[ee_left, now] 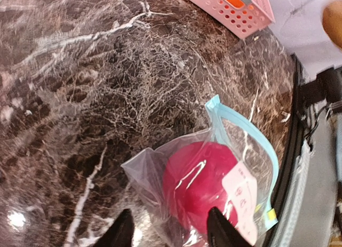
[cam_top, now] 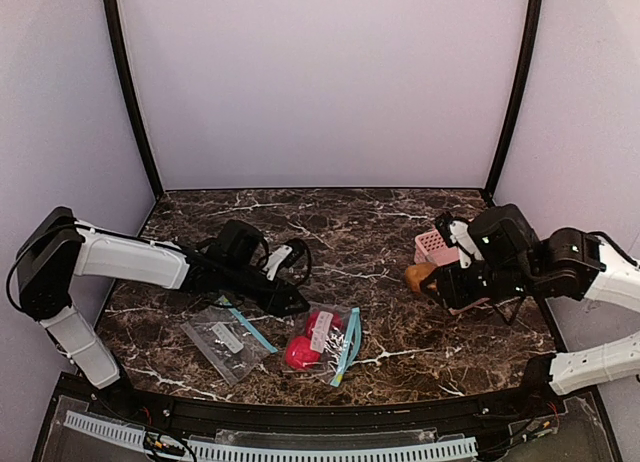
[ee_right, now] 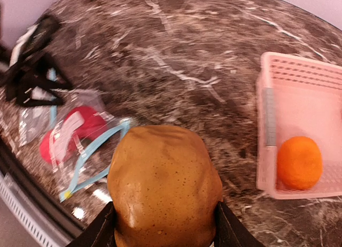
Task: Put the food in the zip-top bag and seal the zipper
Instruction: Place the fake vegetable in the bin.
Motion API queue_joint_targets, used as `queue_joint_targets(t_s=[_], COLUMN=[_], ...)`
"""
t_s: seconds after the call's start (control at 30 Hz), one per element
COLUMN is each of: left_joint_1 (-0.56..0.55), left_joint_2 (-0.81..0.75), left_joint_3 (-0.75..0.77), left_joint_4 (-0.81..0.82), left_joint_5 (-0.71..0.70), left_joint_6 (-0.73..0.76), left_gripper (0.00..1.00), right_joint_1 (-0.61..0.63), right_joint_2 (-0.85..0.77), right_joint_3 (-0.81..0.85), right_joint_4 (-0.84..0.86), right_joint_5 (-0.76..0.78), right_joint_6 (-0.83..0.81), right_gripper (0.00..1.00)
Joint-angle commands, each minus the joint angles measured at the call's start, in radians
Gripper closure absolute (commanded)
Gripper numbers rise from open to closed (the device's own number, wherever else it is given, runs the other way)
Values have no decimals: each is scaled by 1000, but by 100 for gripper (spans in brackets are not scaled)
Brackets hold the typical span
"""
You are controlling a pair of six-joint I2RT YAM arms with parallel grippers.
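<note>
The zip-top bag (cam_top: 330, 344) lies flat at the table's front middle with red food (ee_left: 200, 185) inside, its white label (ee_left: 241, 196) facing up. Its teal zipper (ee_left: 243, 130) gapes open along the right edge. My left gripper (ee_left: 168, 225) hovers open just over the bag's closed end, and its fingers straddle the red food without pinching anything. My right gripper (ee_right: 163, 225) is shut on the brown-tan food (ee_right: 163, 185), held above the table to the right of the bag. An orange food (ee_right: 299, 162) rests in the basket.
The pink slatted basket (cam_top: 432, 244) stands at the right, just behind my right gripper (cam_top: 430, 282). A second clear bag (cam_top: 225, 342) with a teal strip lies flat left of the first, under the left arm. The table's front edge runs close below both bags.
</note>
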Motion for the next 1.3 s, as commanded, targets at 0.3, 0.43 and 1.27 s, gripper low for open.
queue_joint_targets(t_s=[0.3,0.43,1.27], left_joint_1=[-29,-129,-808], left_joint_2=[-352,-449,-127], left_joint_3=[-181,-259,-151], left_joint_4=[-40,-3,140], left_joint_5=[-143,-214,-946], left_joint_6=[-183,-273,234], left_gripper=[28,28,44], right_joint_1=[-603,-705,-733], right_joint_2=[126,182,54], right_joint_3=[-96,-102,-180], right_joint_4=[176,230,223], right_joint_5=[-130,-206,-378], right_joint_6=[-190,-231,-164], right_gripper=[53,51,17])
